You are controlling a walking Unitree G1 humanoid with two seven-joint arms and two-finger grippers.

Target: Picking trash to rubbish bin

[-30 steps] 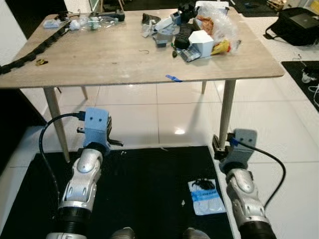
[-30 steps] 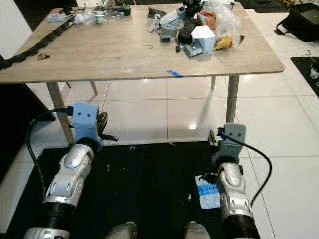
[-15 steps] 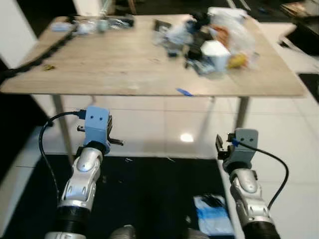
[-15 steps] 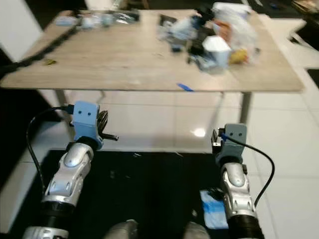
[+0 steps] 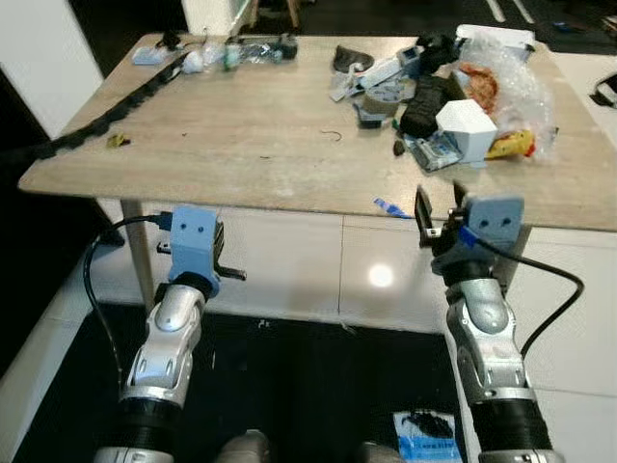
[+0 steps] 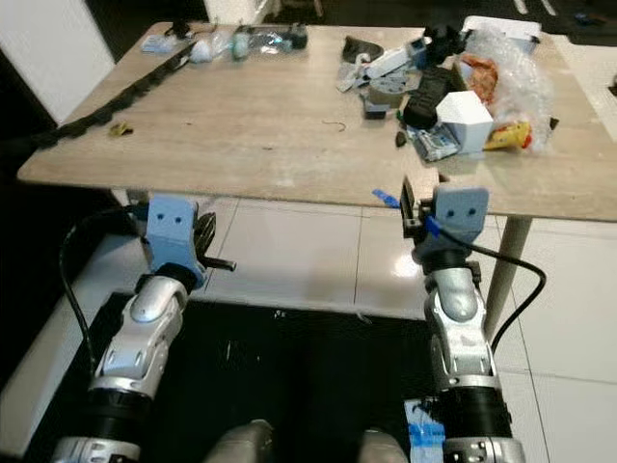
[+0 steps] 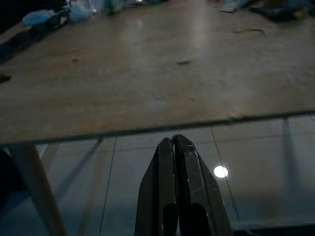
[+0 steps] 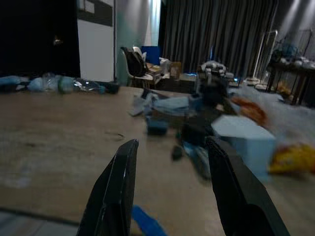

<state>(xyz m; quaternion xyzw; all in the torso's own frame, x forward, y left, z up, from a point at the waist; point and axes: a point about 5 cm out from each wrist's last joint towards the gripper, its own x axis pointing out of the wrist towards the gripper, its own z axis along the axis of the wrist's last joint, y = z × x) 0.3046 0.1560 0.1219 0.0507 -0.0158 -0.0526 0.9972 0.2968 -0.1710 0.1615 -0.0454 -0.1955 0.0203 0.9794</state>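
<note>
I am facing a wooden table (image 5: 241,135), and everything here is placed against it. Along its far left edge a black chain (image 5: 116,96) is trailing off the corner, and a few clear wrappers (image 5: 227,53) are lying at the far left end. My left gripper (image 7: 176,147) is held in front of the table's near edge, over the tiled floor, with its two fingers pressed together and holding nothing. On the table's near edge, toward the right, a small blue scrap (image 5: 388,206) is lying. My right gripper (image 8: 170,162) is raised above the tabletop at that same near edge, just beside the scrap, its fingers (image 8: 118,187) spread apart and empty. The trash pile (image 5: 439,96) is resting on the right part of the table: a white box (image 5: 467,128), dark objects, a crinkled clear bag (image 5: 516,77) and a yellow wrapper (image 5: 508,146). Below the table's right side, on the black mat (image 5: 318,386), a blue-and-white packet (image 5: 429,434) is lying near my right arm.
</note>
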